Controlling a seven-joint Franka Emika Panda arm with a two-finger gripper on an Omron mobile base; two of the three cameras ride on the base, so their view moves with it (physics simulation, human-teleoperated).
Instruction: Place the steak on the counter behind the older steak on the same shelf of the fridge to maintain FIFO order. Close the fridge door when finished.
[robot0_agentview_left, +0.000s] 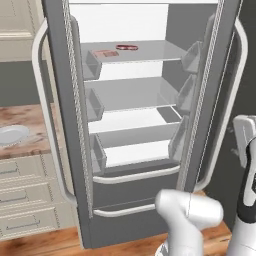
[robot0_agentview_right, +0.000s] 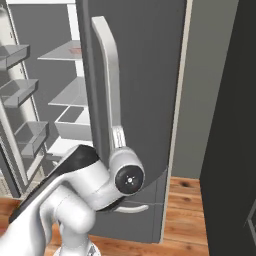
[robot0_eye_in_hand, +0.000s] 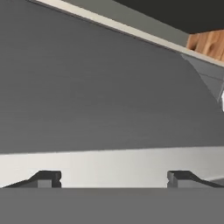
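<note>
Standing open, the fridge (robot0_agentview_left: 150, 150) has both doors swung wide, leaving its cavity unobstructed. On the top shelf (robot0_agentview_left: 150, 54), the steak (robot0_agentview_left: 127, 47) lies behind and just right of the older steak (robot0_agentview_left: 105, 53), near the back wall. Gripper (robot0_eye_in_hand: 113, 178) spread wide, empty, against the right door's white handle (robot0_agentview_right: 111, 85). No legible markings.

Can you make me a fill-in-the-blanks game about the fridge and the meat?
1. Both steaks lie on the ____ shelf of the fridge.
2. The dark red steak lies ____ the pale older steak.
3. The fridge doors are ____.
4. The gripper's fingers are spread ____.

Missing words: top; behind; open; apart
</note>
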